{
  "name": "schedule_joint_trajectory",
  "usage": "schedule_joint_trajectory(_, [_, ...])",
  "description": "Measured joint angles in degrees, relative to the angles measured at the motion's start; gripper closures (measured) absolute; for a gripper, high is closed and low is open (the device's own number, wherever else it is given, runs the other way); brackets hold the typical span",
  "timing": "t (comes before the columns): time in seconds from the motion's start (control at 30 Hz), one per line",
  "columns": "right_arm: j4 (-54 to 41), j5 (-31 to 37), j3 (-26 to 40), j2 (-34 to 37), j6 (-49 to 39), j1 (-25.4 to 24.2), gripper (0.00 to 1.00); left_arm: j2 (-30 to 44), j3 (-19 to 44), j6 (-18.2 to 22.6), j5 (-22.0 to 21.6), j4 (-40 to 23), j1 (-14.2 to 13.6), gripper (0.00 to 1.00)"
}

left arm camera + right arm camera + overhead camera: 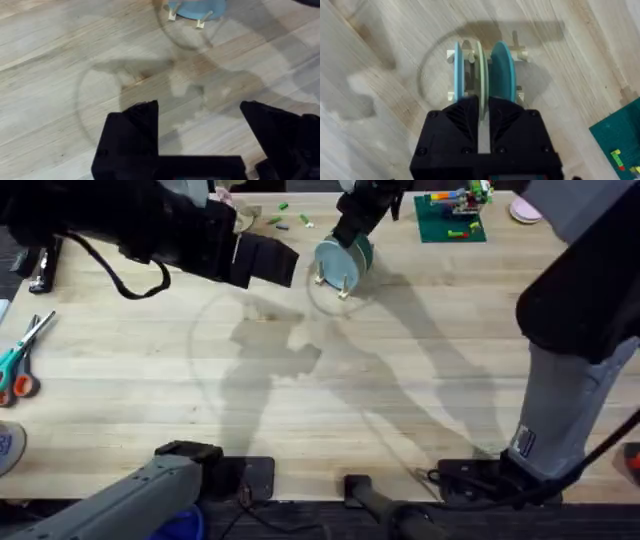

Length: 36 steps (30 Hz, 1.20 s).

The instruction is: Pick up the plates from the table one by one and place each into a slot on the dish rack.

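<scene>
Small pale wooden dish rack (338,273) with thin upright pegs stands at far middle of light plank table (300,380). 3 small round plates on edge in its slots: light blue plate (458,67), pale cream-yellow plate (480,65), deeper blue plate (502,70). Right gripper (482,107) directly over rack, black fingers pinching cream-yellow plate's rim. Left gripper (200,127) hovers over bare wood beside rack, fingers spread, holding nothing. Green building-brick baseplate (449,220) to the right of rack; scissors (22,360) at table's left edge.
</scene>
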Motion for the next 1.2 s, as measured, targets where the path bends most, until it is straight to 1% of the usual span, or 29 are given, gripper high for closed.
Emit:
schedule_joint_trajectory(0.17, [-0.9,0.0,0.0,-1.9,0.0,0.0,0.828,0.0,0.0,0.0,0.0,0.0,0.0,0.006])
schedule_joint_trajectory(0.53, [-2.3,0.0,0.0,-12.6,0.0,0.0,0.775,0.0,0.0,0.0,0.0,0.0,0.0,0.005])
schedule_joint_trajectory(0.73, [-6.1,0.0,0.0,-14.1,0.0,-0.3,0.728,0.0,0.0,0.0,0.0,0.1,0.0,0.006])
schedule_joint_trajectory(0.8, [-6.9,0.0,0.0,-14.1,0.2,-0.9,0.65,0.0,0.0,0.0,0.0,0.4,0.0,0.006])
schedule_joint_trajectory(0.9, [-8.3,-0.2,0.0,-14.1,0.7,-2.3,0.505,0.0,0.0,0.0,0.0,1.0,0.0,0.006])
schedule_joint_trajectory(0.93, [-9.2,-0.7,0.0,-14.1,1.1,-2.8,0.41,0.0,0.0,0.0,0.0,1.1,0.0,0.006])
schedule_joint_trajectory(1.0, [-10.7,-1.8,0.0,-14.1,1.3,-3.8,0.127,0.0,0.0,0.0,0.0,1.1,0.0,0.005])
schedule_joint_trajectory(1.03, [-11.1,-2.3,0.0,-14.1,1.2,-4.3,0.038,0.0,0.0,0.0,0.0,1.1,0.0,0.007])
schedule_joint_trajectory(1.1, [-11.4,-3.0,0.0,-14.1,1.3,-5.1,0.009,0.0,0.0,0.0,0.0,1.1,0.0,0.005])
schedule_joint_trajectory(1.2, [-11.5,-3.6,0.0,-14.1,1.3,-5.5,0.009,0.0,0.0,0.0,0.0,1.1,0.0,0.006])
